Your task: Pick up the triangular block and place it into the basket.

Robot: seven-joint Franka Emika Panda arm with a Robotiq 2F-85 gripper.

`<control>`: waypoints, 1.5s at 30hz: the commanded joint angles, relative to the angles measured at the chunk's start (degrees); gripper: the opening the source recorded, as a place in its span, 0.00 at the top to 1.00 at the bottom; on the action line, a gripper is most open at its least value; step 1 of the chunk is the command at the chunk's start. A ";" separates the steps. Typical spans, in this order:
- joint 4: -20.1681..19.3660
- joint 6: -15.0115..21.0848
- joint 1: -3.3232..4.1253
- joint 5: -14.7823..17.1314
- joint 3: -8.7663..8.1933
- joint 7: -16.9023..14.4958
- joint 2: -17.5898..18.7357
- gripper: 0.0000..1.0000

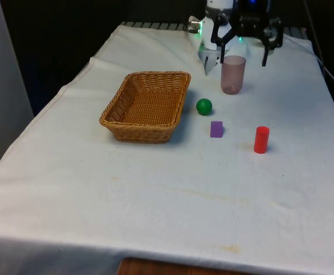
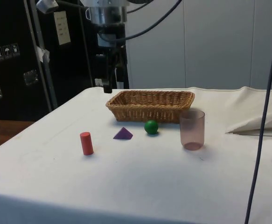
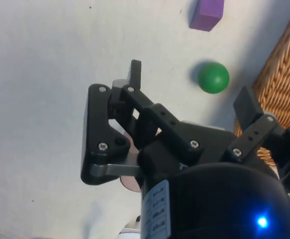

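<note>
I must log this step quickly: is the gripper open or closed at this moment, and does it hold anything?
Gripper: open, holding nothing, raised above the cloth at the table's far end; the purple triangular block lies untouched on the table.

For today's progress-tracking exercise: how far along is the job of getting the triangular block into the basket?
Nothing is done yet. The purple triangular block lies on the cloth between the red cylinder and the green ball, outside the basket. The tool hangs open and empty above the table, away from the block. Approaching, gripping, lifting and placing all remain.
</note>
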 commanded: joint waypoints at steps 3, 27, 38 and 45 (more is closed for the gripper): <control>-0.74 1.26 -0.06 0.29 0.00 -0.74 0.23 0.00; -2.12 7.51 -0.29 0.34 -0.11 -2.35 5.10 0.00; -2.41 10.49 -0.80 0.46 -0.69 -2.92 8.71 0.00; -2.29 13.18 -0.74 0.00 -1.38 -2.58 11.69 0.00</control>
